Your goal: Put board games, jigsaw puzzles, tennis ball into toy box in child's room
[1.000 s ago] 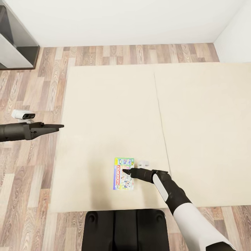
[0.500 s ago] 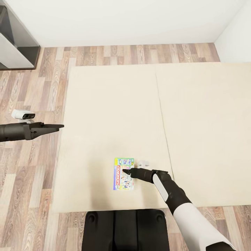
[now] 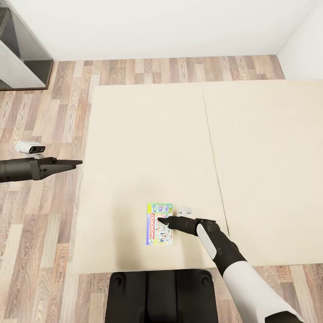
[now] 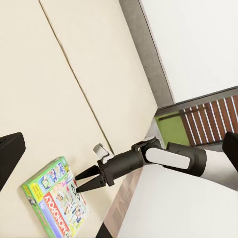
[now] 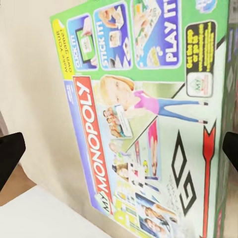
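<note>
The Monopoly board game (image 3: pixel 159 224) is held flat over the bed (image 3: pixel 134 134), low in the frame's centre. The right gripper (image 3: pixel 162 220) has hold of its right edge; the left gripper (image 3: pixel 74 163), seemingly open and empty, is parked mid-left.

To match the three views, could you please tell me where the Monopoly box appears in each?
Head view: Monopoly box low centre, held over the bed.
Left wrist view: lower left corner.
Right wrist view: spans most of the picture.
Shared landmark: right gripper, holding the box.
</note>
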Robot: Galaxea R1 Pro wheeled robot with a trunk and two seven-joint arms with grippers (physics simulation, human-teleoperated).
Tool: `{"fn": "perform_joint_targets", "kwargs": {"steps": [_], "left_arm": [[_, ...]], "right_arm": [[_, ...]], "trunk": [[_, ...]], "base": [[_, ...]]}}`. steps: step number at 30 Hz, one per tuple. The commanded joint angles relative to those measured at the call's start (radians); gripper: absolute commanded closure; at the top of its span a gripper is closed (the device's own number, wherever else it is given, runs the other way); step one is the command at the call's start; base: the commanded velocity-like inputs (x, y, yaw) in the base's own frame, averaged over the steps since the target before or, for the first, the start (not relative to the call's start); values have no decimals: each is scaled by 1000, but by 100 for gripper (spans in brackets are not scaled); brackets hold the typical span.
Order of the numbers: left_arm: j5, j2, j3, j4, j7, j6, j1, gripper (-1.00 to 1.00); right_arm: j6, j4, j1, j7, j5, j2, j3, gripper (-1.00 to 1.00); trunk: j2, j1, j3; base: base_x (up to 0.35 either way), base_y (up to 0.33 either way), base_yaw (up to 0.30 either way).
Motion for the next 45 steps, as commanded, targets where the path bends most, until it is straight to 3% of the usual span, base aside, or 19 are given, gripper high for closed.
{"fn": "perform_joint_targets", "kwargs": {"steps": [1, 45], "left_arm": [[0, 1, 0, 0, -4, 11, 0, -100], [0, 1, 0, 0, -4, 11, 0, -100]], "right_arm": [[6, -1, 0, 0, -4, 0, 0, -100], [5, -2, 0, 0, -5, 0, 0, -100]], "trunk": [[-1, 1, -1], [-1, 1, -1]], "base": [[0, 64, 0], [-11, 39, 0]]}}
